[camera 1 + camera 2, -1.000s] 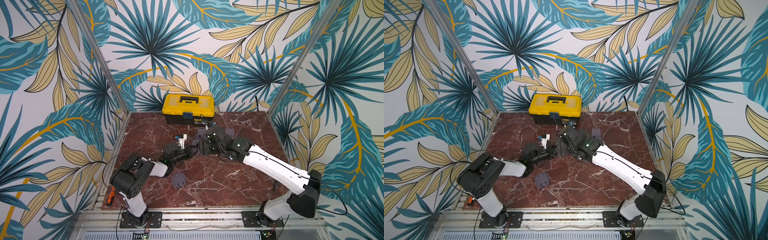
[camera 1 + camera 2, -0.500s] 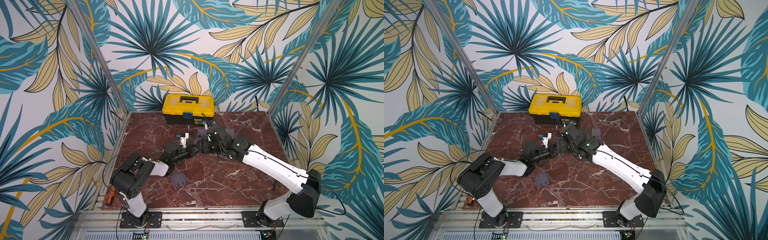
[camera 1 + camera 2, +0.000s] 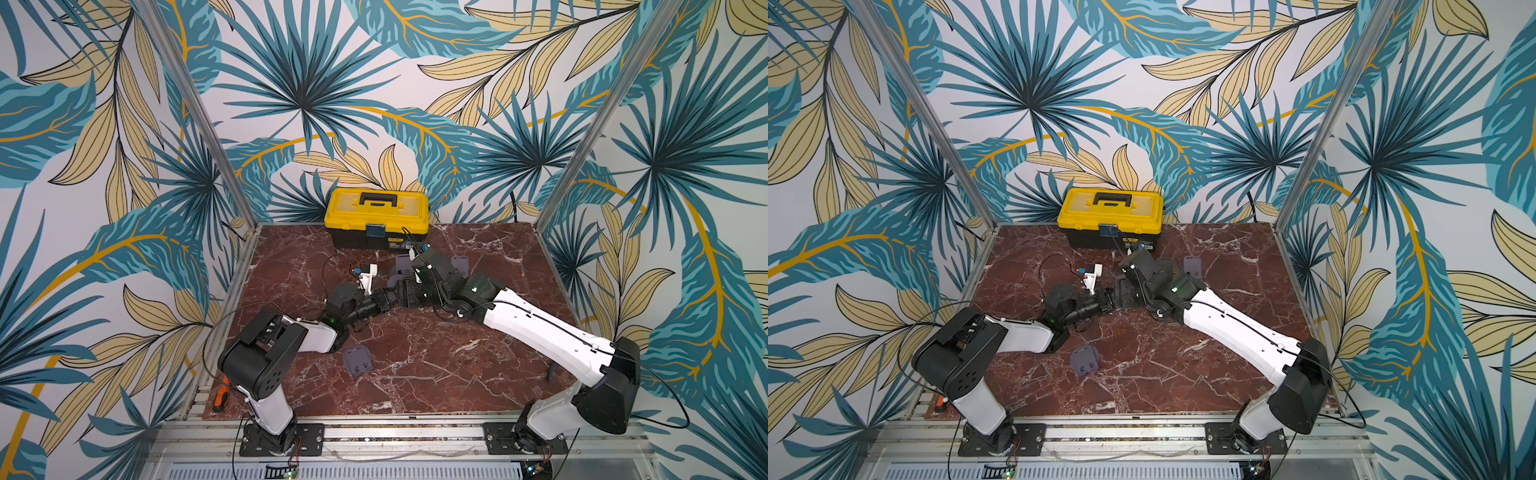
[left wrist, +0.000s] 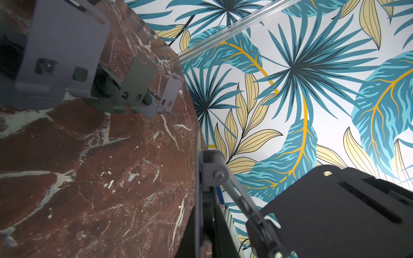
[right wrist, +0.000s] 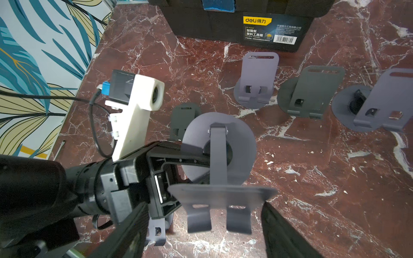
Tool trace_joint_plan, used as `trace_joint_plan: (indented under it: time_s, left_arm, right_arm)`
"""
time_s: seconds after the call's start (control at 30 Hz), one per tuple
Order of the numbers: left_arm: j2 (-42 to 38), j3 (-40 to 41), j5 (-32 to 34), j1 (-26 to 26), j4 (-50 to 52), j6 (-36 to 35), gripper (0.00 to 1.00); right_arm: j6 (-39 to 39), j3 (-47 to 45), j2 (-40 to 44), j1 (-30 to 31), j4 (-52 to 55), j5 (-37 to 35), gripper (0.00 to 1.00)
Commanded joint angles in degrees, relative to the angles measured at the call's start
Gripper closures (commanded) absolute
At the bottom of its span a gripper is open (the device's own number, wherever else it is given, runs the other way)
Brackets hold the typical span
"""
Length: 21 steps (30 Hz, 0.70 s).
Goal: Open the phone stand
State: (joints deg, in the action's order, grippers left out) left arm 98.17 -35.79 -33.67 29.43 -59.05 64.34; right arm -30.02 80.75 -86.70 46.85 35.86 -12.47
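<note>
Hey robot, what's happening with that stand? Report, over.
Left gripper shut on stand base. Right gripper open, jaws astride its plate. Stand partly unfolded. Other stands behind, clear.

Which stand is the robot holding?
The stand up in the air, pinched by the left gripper. The other stands all sit on the table.

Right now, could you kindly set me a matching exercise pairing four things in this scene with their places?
Things: 1 yellow toolbox; 2 folded phone stand; 3 gripped phone stand; 4 orange screwdriver.
Places: A in the left tool; B on the marble table, by the left arm's base; C back of the table; D flat on the table, near the front.
Pairs: 1-C; 2-D; 3-A; 4-B.
</note>
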Motion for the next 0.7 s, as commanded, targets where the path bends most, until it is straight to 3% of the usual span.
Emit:
trace_joint_plan:
  time_s: [0.0, 0.5, 0.67]
  left_arm:
    - [-2.0, -1.4, -0.7, 0.2, -2.6, -1.0, 1.0]
    - [-2.2, -1.5, -0.8, 0.3, -2.6, -1.0, 1.0]
    - [-2.1, -1.6, -0.7, 0.3, -2.6, -1.0, 1.0]
  right_arm:
    - [-0.7, -1.8, 1.0, -0.3, 0.6, -2.1, 0.21]
    - [0.1, 0.4, -2.2, -0.4, -0.9, 2.4, 0.22]
    - [-0.1, 0.8, -2.9, -0.4, -0.3, 2.7, 0.28]
